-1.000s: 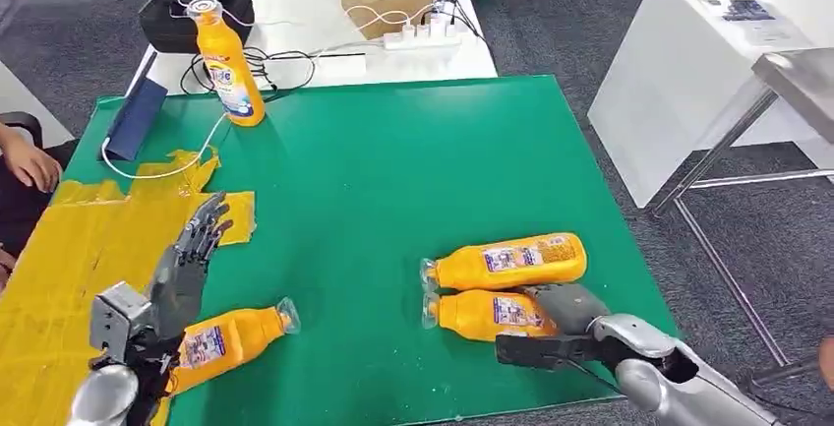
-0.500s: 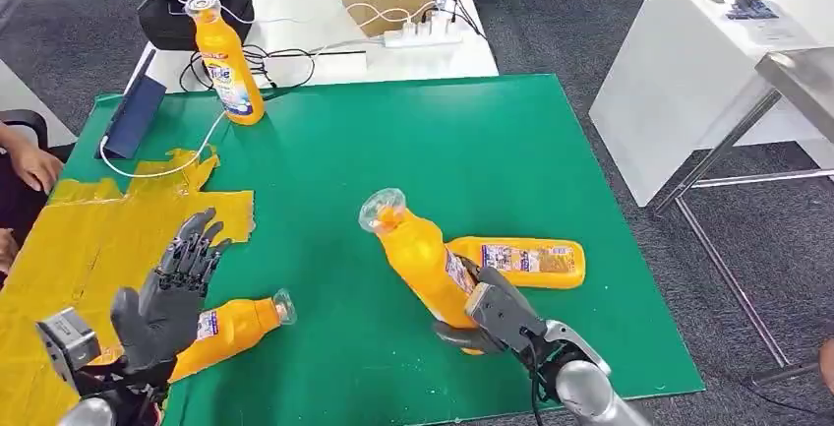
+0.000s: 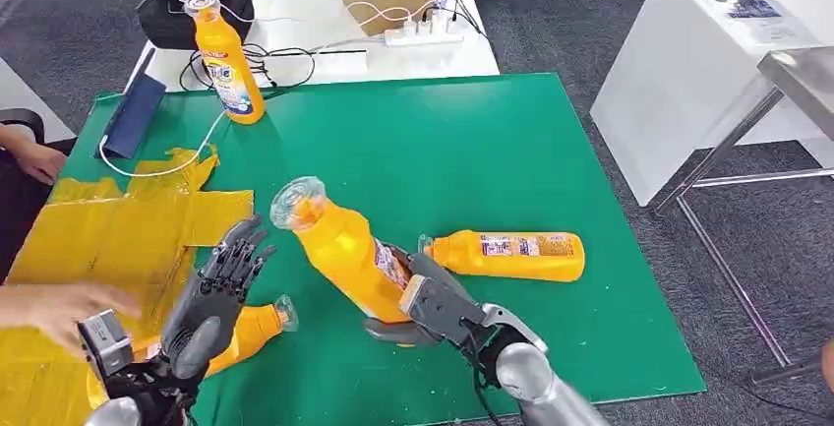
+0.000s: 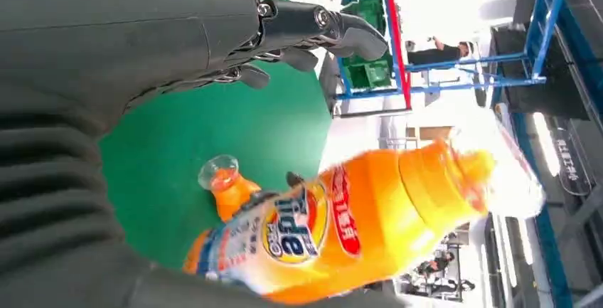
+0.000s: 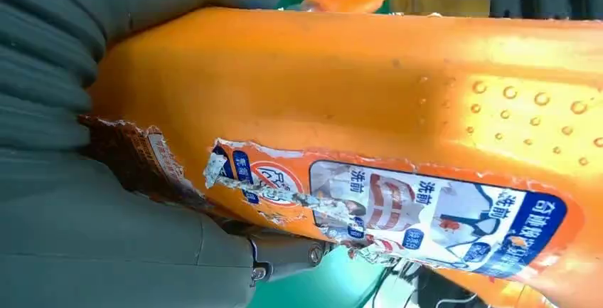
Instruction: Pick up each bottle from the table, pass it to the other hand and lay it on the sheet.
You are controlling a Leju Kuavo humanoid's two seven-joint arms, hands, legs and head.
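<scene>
My right hand (image 3: 438, 310) grips an orange bottle (image 3: 346, 254) near its base and holds it tilted above the green mat, with its clear cap (image 3: 298, 200) pointing toward my left side. The right wrist view shows this bottle's torn label (image 5: 398, 205) against the hand (image 5: 107, 237). My left hand (image 3: 214, 293) is raised with fingers (image 4: 306, 27) spread, holds nothing, and is a short way left of the held bottle. A second orange bottle (image 3: 254, 330) lies on the mat just below it, partly hidden, and the held bottle looms large (image 4: 341, 230) in the left wrist view. A third bottle (image 3: 511, 255) lies to the right. The yellow sheet (image 3: 108, 239) covers the left side.
A fourth orange bottle (image 3: 226, 57) stands upright at the green mat's (image 3: 443, 141) far left corner, beside a blue tablet (image 3: 135, 116) and a white cable. A person's hand (image 3: 59, 303) reaches over the sheet at the near left; another (image 3: 39, 160) rests at the left edge.
My right hand has lifted its bottle off the mat and carried it left toward my left hand. The left hand has moved slightly. A person's hand has come in over the sheet.
</scene>
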